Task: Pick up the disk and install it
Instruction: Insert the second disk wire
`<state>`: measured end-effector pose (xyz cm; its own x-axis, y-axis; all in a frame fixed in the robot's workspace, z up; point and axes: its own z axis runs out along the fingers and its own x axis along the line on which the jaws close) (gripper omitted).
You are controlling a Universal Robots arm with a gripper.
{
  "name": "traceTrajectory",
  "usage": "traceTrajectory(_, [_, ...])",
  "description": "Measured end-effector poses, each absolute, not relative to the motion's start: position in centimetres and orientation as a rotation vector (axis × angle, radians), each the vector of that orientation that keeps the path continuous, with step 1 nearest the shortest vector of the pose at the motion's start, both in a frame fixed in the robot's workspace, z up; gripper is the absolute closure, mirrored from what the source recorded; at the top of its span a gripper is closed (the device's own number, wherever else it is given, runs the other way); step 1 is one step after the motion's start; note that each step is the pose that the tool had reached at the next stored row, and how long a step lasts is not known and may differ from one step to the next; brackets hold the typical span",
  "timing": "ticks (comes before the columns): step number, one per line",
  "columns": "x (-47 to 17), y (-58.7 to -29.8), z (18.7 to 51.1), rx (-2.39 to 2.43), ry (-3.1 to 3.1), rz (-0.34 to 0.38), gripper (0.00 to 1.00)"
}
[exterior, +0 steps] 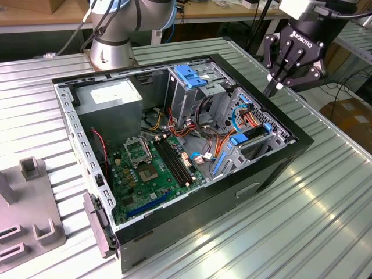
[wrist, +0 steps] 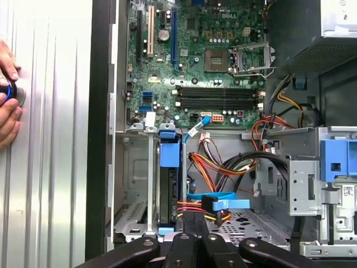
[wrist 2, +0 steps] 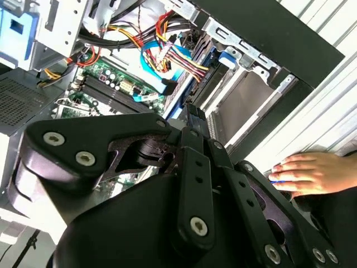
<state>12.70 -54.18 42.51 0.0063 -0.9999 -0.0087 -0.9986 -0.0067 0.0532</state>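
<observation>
Our gripper [exterior: 272,88] hovers with fingers pressed together, holding nothing, above the open computer case [exterior: 273,174]; the disk [wrist: 169,187] sits upright in its bay, blue rail showing

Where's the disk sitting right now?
The disk stands on edge in the lower drive bay of the computer case, at the exterior view's right, with the gripper above that corner.

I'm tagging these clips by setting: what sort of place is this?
Probably a robotics lab or workshop bench. An open computer case lies on a ribbed metal table, the arm's base is mounted at its edge, and cardboard boxes sit on the floor beyond.
</observation>
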Motion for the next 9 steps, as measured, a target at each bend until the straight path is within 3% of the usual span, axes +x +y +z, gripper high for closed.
traceTrajectory(9, [12.30,-54.12,42.49,2.203,-2.189,-0.066,0.90])
